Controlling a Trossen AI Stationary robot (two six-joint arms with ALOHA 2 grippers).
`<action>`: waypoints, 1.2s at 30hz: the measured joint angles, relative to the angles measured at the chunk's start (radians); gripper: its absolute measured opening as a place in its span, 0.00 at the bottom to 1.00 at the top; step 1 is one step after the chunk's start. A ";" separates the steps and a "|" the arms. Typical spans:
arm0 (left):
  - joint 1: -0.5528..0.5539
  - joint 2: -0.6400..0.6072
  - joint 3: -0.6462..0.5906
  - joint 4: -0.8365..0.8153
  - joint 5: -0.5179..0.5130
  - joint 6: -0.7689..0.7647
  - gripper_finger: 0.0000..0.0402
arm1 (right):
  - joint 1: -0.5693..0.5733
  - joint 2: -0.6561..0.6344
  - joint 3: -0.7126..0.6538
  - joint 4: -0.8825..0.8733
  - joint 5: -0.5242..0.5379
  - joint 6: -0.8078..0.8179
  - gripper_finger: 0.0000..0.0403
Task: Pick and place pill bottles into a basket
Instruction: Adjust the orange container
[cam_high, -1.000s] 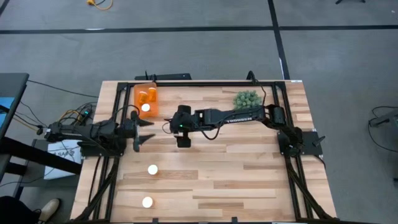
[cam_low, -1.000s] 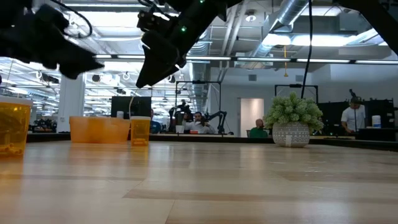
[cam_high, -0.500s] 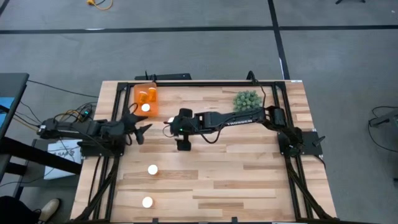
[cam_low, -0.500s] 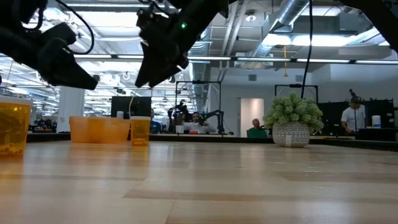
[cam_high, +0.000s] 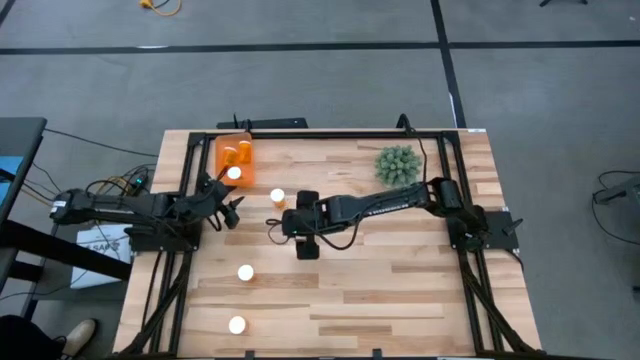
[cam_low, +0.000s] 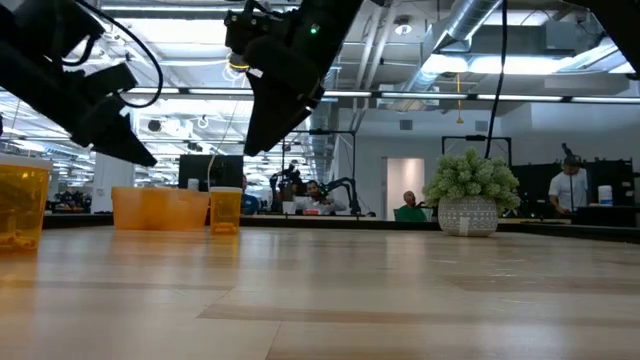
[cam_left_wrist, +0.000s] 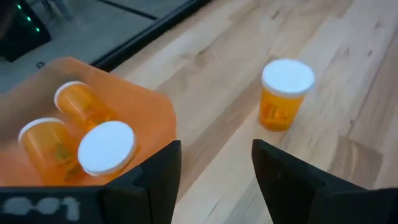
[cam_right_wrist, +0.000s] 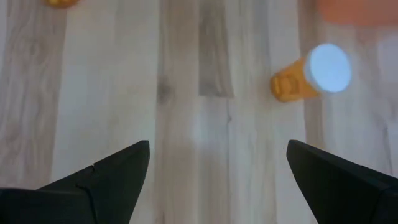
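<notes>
- Basket (cam_high: 234, 160) sits at the far left corner of the table (cam_high: 400, 270). Three pill bottles inside: two lying down, one cap-up (cam_left_wrist: 106, 147).
- Left gripper (cam_high: 228, 208) has lowered and edged slightly toward the basket over the last second. It now hangs just beside the basket's near edge, one finger reaching over it.
- Left fingers (cam_left_wrist: 160, 180) are part-open with nothing between them, and have been narrowing as the arm lowers. Reads as an empty gripper coming down by the basket.
- Right gripper (cam_high: 299, 226) has slid toward the near side of the table. A bottle it was covering now shows: upright bottle (cam_high: 277, 197) just right of the basket, still on the wood.
- Right fingers (cam_right_wrist: 112, 177) spread wide, empty, hovering above the table. That same bottle (cam_right_wrist: 314, 73) sits ahead of them and off to one side, not lined up between them.
- Two more bottles stand further toward the near edge: one mid-left (cam_high: 245, 272), one nearer the edge (cam_high: 237, 325). Both well apart from either gripper.
- Count: three in, three visible on the table. About halfway, as far as I can see.
- Guess at next step: right arm is closest to the bottle by the basket, but needs to re-centre before closing.
- Green plant (cam_high: 396, 163) at far right, untouched, out of the way.
</notes>
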 joint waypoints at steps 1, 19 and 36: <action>0.015 0.009 0.000 0.004 0.021 0.011 0.47 | 0.002 0.000 0.000 -0.008 0.000 0.002 0.92; 0.168 0.174 0.028 0.121 0.177 0.195 0.55 | 0.015 0.000 0.000 0.003 0.027 0.003 0.92; 0.290 0.638 0.334 -0.095 0.189 0.211 0.54 | 0.012 0.000 0.036 -0.017 0.028 0.002 0.92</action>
